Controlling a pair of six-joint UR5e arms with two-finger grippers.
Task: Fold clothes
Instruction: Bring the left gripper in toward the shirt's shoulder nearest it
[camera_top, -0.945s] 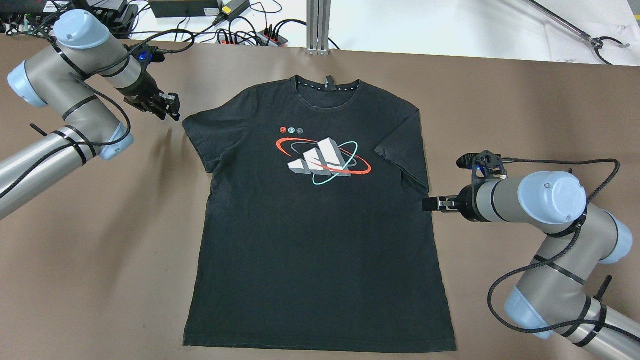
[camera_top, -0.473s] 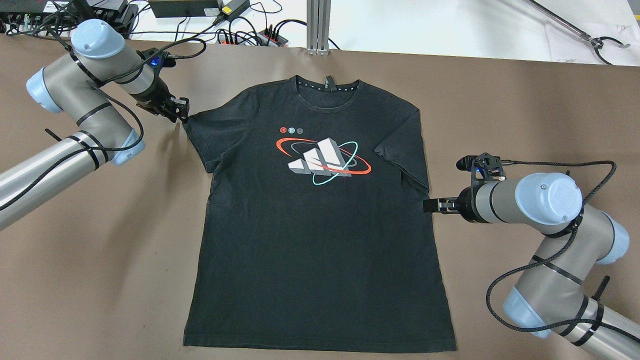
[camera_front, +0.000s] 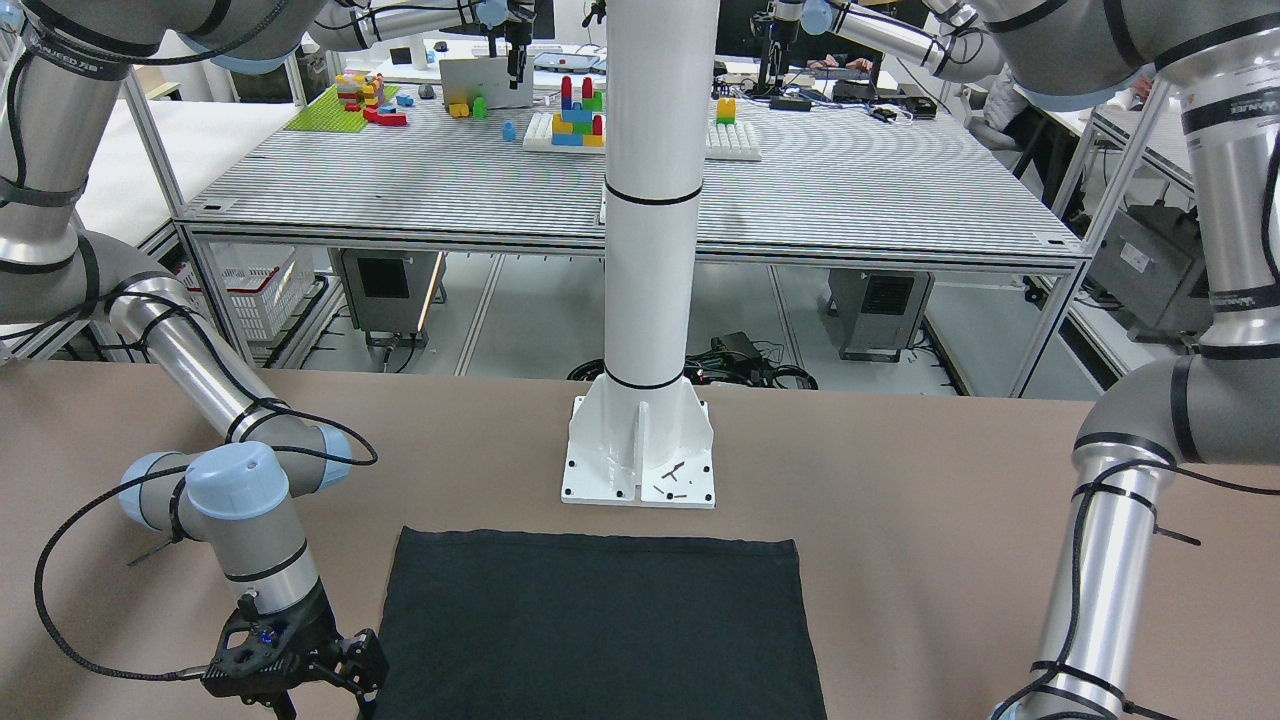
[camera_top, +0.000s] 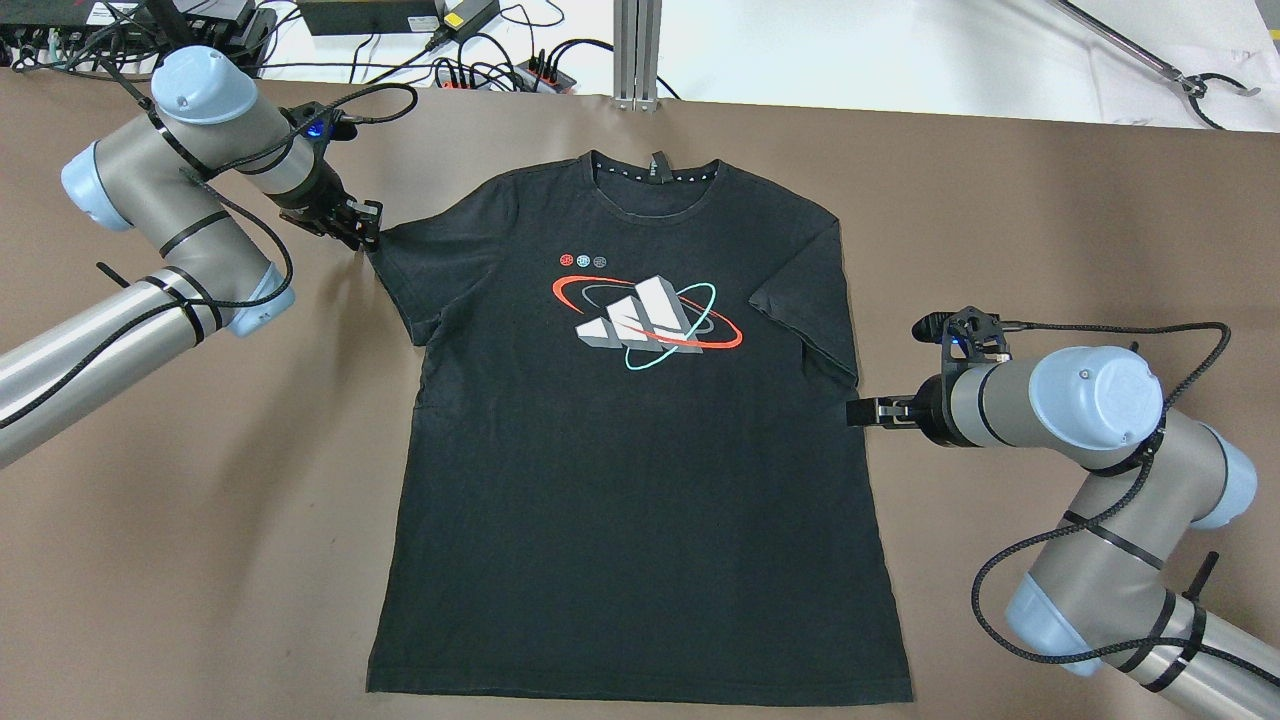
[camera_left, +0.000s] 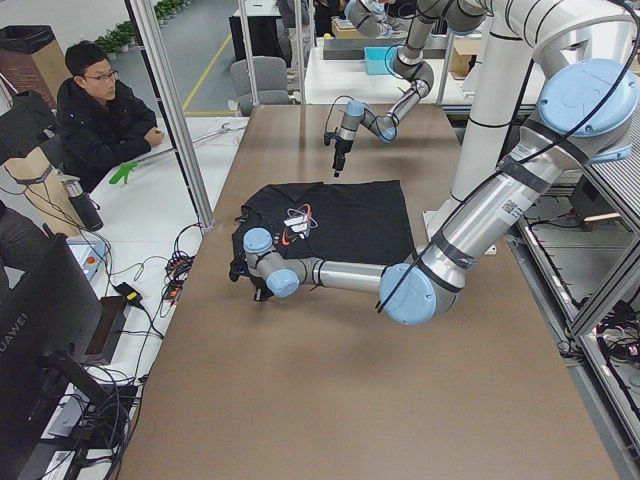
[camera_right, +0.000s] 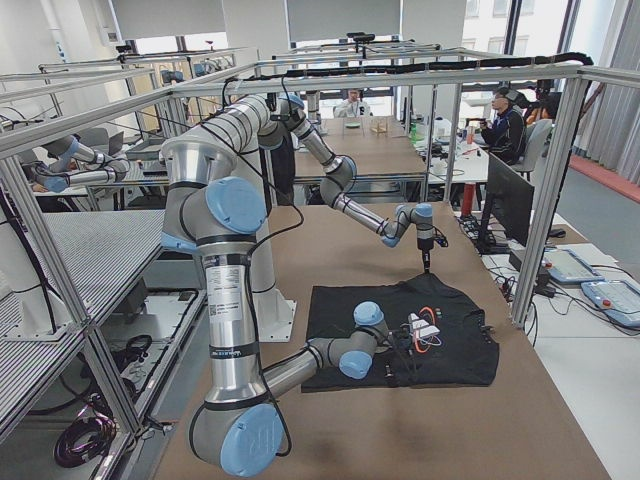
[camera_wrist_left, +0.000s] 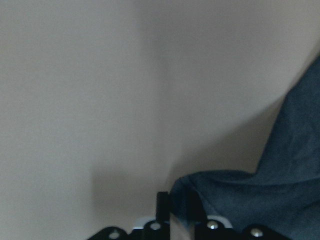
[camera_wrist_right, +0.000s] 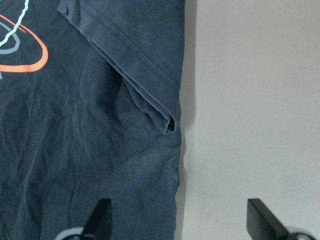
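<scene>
The black T-shirt (camera_top: 640, 450) lay flat mid-frame on the worktop (camera_top: 200, 550), limp and light. Upper left, the left pincer (camera_top: 366, 228) was still closing on its sleeve tip. The right pincer (camera_top: 860, 411) gaped open at the right-hand side edge, not holding it.

There is one black short-sleeved fabric T-shirt (camera_top: 640, 500) on one brown table (camera_top: 1050, 200). The shirt has two sleeves (camera_top: 410, 270) (camera_top: 800, 300), one printed chest logo (camera_top: 645, 322) and three small round dots (camera_top: 583, 261) above the logo. Two grey robot arms with pale blue joint caps, a left arm (camera_top: 220, 160) and a right arm (camera_top: 1000, 410), each carry one black end effector: the left end effector (camera_top: 362, 228) and the right end effector (camera_top: 862, 411). One white round pillar (camera_front: 650, 250) has one base plate (camera_front: 640, 460).
</scene>
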